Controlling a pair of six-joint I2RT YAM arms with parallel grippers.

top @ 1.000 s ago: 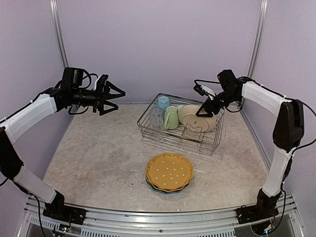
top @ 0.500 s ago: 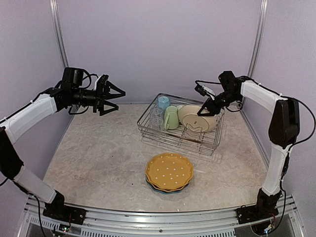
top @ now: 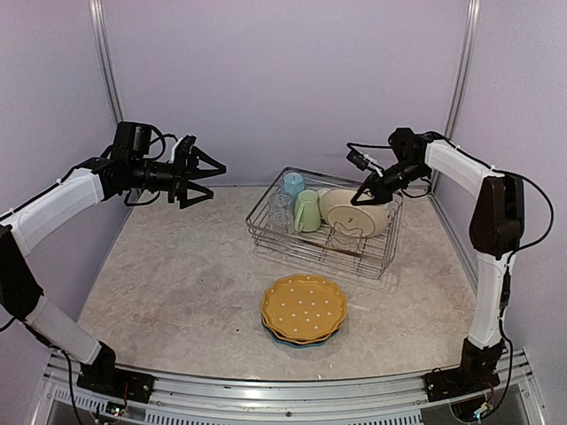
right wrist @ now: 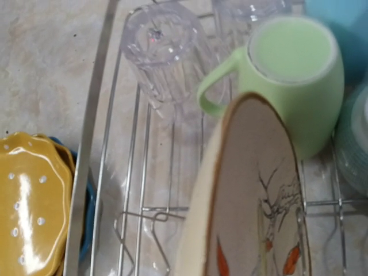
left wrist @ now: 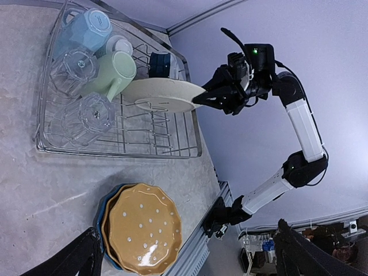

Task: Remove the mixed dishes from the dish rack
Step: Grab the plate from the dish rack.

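Cream bird-print plate (top: 353, 214) stands tilted in the dish rack (top: 319, 252), beside the pale green mug (top: 306, 211). Right end effector (top: 360, 198) pinches its upper rim. Left end effector (top: 211, 168) hovers wide open, empty. Lifting straight up should clear the prongs and mug.

Soft, even light is thrown from above over the whole scene, and only faint shadows are seen under the dish rack (top: 323, 246). In the right wrist view a white glare streak is caught on the dotted yellow plate (right wrist: 34, 218). The cream bird-print plate (right wrist: 253, 195) is blurred, being too near the lens. The left wrist view is tilted hard.
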